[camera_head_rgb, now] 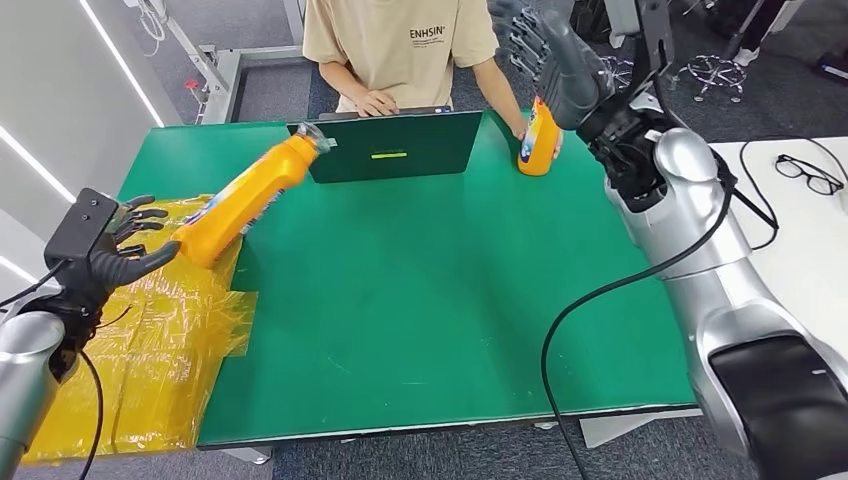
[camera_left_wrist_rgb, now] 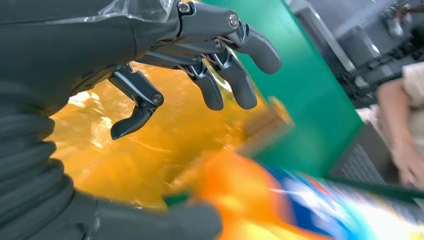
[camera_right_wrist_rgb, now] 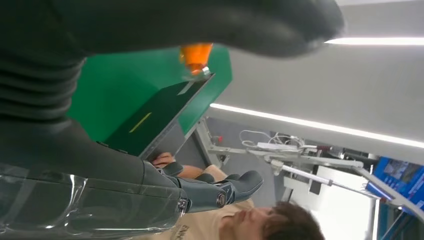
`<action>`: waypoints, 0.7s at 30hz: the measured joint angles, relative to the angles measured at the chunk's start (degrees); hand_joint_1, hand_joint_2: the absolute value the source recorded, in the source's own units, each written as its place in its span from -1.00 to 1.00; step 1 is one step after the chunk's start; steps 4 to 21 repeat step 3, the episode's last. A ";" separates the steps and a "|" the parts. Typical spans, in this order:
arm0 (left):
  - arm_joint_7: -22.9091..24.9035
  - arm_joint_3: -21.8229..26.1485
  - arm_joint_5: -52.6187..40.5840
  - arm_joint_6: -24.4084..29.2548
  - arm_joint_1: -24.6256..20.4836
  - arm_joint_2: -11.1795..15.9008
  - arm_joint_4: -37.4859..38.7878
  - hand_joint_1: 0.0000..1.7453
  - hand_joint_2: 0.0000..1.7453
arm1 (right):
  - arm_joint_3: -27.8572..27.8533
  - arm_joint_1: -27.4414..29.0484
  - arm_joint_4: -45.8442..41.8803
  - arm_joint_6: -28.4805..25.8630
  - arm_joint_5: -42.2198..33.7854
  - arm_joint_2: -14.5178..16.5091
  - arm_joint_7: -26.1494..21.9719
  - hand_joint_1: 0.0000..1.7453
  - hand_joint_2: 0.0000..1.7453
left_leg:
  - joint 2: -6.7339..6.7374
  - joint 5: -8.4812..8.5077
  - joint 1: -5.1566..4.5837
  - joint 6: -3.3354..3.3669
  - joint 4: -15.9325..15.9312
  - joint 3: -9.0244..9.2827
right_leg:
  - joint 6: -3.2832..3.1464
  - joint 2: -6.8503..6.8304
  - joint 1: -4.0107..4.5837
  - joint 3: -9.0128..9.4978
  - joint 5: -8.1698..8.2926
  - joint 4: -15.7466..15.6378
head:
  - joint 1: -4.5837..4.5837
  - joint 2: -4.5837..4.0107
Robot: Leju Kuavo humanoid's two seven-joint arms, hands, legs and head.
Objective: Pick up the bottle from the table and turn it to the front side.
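Head view: left hand (camera_head_rgb: 115, 245) at left edge, fingers spread, thumb tip at base of tilted orange bottle (camera_head_rgb: 250, 198) slanting over yellow plastic sheet (camera_head_rgb: 150, 340) and green table (camera_head_rgb: 420, 300); grip uncertain. Right hand (camera_head_rgb: 545, 50) raised at top right, spread, holding nothing, above second orange bottle (camera_head_rgb: 538, 140) steadied by person (camera_head_rgb: 400, 50) behind laptop (camera_head_rgb: 395, 148).

Left wrist view: fingers (camera_left_wrist_rgb: 220, 75) apart, bottle blurred at lower right, seemingly loose.

Right wrist view: fingers extended, empty.

Judged: turning unfinished, front not yet confirmed.
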 joint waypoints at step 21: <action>0.70 2.02 -0.56 0.06 1.43 0.56 -0.78 1.00 1.00 | -1.06 2.23 -0.58 0.15 0.68 -0.84 -0.43 -1.00 -1.00 | 0.00 0.00 0.00 0.00 0.00 0.00 | 0.00 -0.01 0.01 0.00 0.00 0.01 | 0.00 0.00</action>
